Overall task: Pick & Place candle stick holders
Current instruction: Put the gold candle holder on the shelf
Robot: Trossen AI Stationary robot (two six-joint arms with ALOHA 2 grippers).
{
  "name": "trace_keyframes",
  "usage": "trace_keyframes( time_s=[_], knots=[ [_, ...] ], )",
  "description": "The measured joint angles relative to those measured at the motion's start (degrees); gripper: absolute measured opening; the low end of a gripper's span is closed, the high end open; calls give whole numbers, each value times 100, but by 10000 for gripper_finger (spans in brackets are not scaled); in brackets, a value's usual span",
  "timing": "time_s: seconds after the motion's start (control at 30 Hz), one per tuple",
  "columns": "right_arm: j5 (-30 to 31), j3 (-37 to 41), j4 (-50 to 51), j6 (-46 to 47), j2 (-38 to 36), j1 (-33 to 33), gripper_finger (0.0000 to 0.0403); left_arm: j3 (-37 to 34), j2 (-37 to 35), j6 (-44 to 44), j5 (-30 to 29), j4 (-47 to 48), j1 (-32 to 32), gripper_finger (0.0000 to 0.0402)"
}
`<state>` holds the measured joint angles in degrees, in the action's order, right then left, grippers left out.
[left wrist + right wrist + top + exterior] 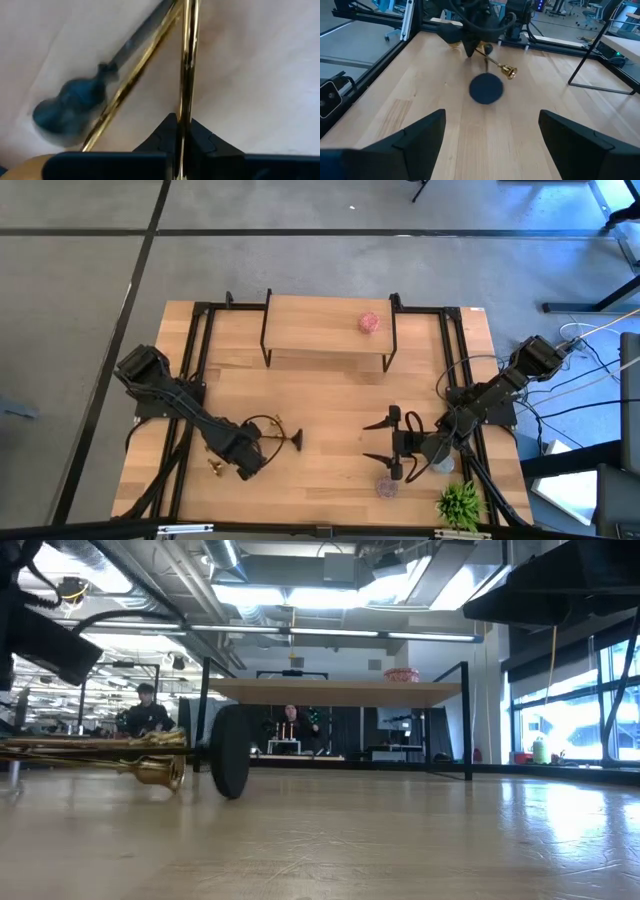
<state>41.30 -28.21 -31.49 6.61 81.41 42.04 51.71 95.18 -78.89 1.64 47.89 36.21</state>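
The left hand (262, 450) sits low at about 7 o'clock on the tabletop (330, 395), its fingers (165, 137) pressed together on the stem of a gold candle stick holder (187, 65) — the shiny rod runs straight up between the pads in the left wrist view. A black candle stick holder (285, 439) lies on its side just beside it toward 3 o'clock, its round base (486, 88) facing the right arm. Another gold holder (216, 464) lies near the left arm at about 8 o'clock.

The right hand (392, 445) hovers at about 4 o'clock, fingers spread wide and holding nothing.

A green leafy plant (460, 504) stands at 5 o'clock by the near edge. Farther off, at 12 o'clock, a raised wooden shelf (325, 325) carries a small pink object (370, 323).
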Motion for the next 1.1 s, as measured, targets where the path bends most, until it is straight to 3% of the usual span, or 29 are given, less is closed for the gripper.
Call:
trace_keyframes(
  time_s=[0.87, 1.1],
  knots=[
    [0, 0, 18, 0, 0, 0, 322, 366, -76, 137, 50, 332, -4, 5],
    [0, 0, 20, 0, 0, 0, 322, 937, -81, 499, -712, 652, -19, 5]
  ],
)
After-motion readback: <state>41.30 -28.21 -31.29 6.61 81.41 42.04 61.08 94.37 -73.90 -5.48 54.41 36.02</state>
